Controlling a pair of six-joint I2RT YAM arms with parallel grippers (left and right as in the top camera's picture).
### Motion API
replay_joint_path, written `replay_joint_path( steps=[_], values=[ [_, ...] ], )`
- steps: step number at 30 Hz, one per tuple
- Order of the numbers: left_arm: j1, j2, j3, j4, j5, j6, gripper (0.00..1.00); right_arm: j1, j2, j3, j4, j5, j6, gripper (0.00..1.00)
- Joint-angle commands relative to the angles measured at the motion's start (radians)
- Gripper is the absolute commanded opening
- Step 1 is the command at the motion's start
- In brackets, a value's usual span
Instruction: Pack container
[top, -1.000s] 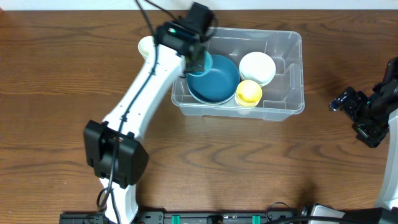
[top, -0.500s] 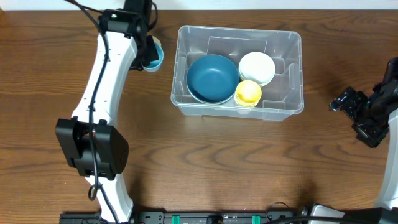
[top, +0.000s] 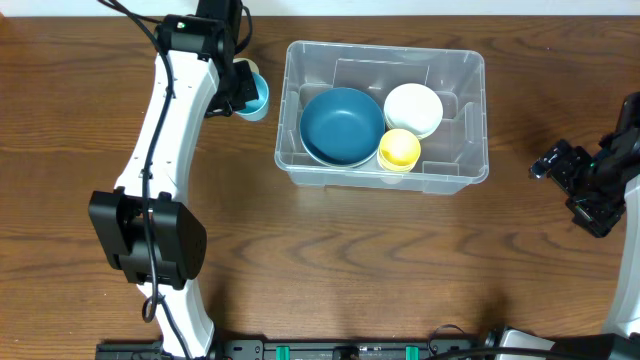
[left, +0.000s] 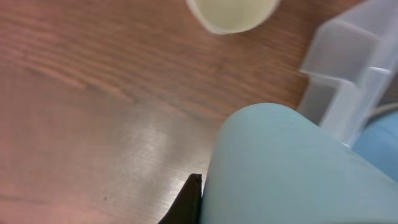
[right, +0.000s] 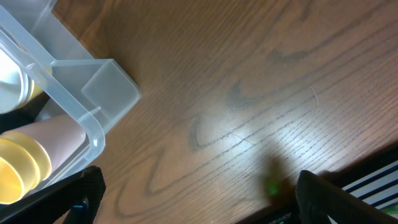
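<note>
Clear plastic container (top: 486, 110) stands on the wooden table (top: 400, 260), right of centre and toward the far edge. It holds three items: a blue bowl (top: 343, 126) fills the left half, a white bowl (top: 413, 108) sits toward the far wall, and a yellow cup (top: 399, 150) stands just in front of the white bowl, beside the blue one. The right end of the floor is bare.

Just outside the container's left wall, the left gripper (top: 243, 95) is closed on a light blue cup (top: 258, 98). In the left wrist view this cup fills the lower right, with one dark finger (left: 189, 199) against its side. A cream cup (left: 233, 11) waits on the table just beyond.

Step in hand, as judged: carrying the light blue cup to the container. The next move calls for lifting it over the rolled rim and setting it down in the bare space.

The right gripper (right: 199, 190) is spread wide and empty, well off the container's right end.
</note>
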Motion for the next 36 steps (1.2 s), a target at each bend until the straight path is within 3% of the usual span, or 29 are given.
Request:
replay_joint_path(
  steps=[1,9,18,29,32,36],
  values=[
    [-0.014,-0.005,0.005,0.02,0.027,0.054,0.06,-0.005,-0.011,0.0,-0.001,0.0,0.011,0.99],
    [-0.034,-0.113,0.005,0.093,0.077,0.091,0.06,-0.005,-0.011,0.0,-0.001,0.0,0.01,0.99],
    [-0.202,-0.148,0.005,0.055,0.097,0.177,0.06,-0.005,-0.011,0.0,-0.001,-0.001,0.011,0.99],
    [-0.222,-0.148,0.005,0.054,0.008,0.144,0.06,-0.005,-0.011,0.0,-0.001,-0.001,0.011,0.99],
    [-0.201,-0.148,0.005,0.043,-0.087,0.076,0.06,-0.005,-0.011,0.0,-0.001,0.0,0.011,0.99],
    [-0.142,-0.148,0.005,0.019,-0.105,-0.005,0.06,-0.005,-0.011,0.0,-0.001,0.0,0.011,0.99]
  ],
)
